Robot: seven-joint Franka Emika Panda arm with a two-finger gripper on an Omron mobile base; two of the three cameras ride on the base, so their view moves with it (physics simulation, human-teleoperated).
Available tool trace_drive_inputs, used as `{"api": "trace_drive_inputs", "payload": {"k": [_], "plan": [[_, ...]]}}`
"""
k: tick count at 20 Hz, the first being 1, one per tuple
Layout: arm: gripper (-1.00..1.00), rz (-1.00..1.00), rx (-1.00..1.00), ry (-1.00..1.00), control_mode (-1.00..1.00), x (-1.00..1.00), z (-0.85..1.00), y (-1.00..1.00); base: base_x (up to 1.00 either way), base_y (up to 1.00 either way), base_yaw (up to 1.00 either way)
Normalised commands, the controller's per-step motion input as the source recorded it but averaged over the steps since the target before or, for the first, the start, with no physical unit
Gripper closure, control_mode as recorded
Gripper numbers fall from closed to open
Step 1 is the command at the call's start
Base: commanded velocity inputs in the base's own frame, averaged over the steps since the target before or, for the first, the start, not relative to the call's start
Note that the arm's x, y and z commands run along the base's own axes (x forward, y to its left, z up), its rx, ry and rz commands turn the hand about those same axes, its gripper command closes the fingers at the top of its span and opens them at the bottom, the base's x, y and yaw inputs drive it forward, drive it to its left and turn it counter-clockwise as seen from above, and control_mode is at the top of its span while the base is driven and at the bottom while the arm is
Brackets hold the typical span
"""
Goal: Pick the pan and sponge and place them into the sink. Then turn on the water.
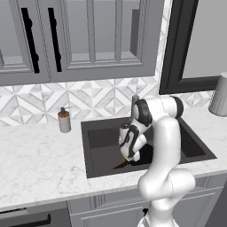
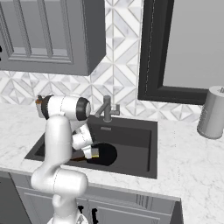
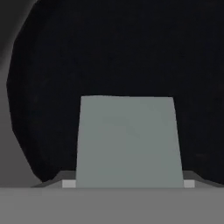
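Across marble worktop (image 1: 40,164), dark sink (image 1: 95,133) sat recessed, grey faucet (image 2: 106,109) at rear. Black pan (image 2: 105,154) lay flat on basin floor, brown handle (image 1: 122,165) pointing toward front wall. Pincer (image 1: 129,157) hung low over pan, closed on grey-green sponge (image 3: 129,140). Soap bottle (image 1: 64,120) stood left of sink.

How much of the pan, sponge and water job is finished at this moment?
Done: the round black frying pan lies in the dark grey sink basin. In hand: the grey-green sponge sits at the pincer, low over the pan. Left: release it; the grey metal faucet runs no water.
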Motion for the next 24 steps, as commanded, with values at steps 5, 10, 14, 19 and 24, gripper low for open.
{"api": "trace_drive_inputs", "payload": {"k": [5,10,14,19,24], "plan": [[1.00,-0.07,-0.05,-0.07,-1.00,0.27,-0.38,0.00,0.00,0.00,0.00],[-1.00,-0.08,-0.02,-0.19,-1.00,0.02,-0.08,0.00,0.00,0.00,0.00],[-1.00,-0.03,0.00,-0.13,-1.00,0.00,0.07,0.00,0.00,0.00,0.00],[-1.00,0.00,0.00,0.04,-1.00,0.00,0.23,0.00,0.00,0.00,0.00],[-1.00,0.00,-0.03,0.11,-1.00,-0.10,0.65,0.00,0.00,0.00,0.00]]}}
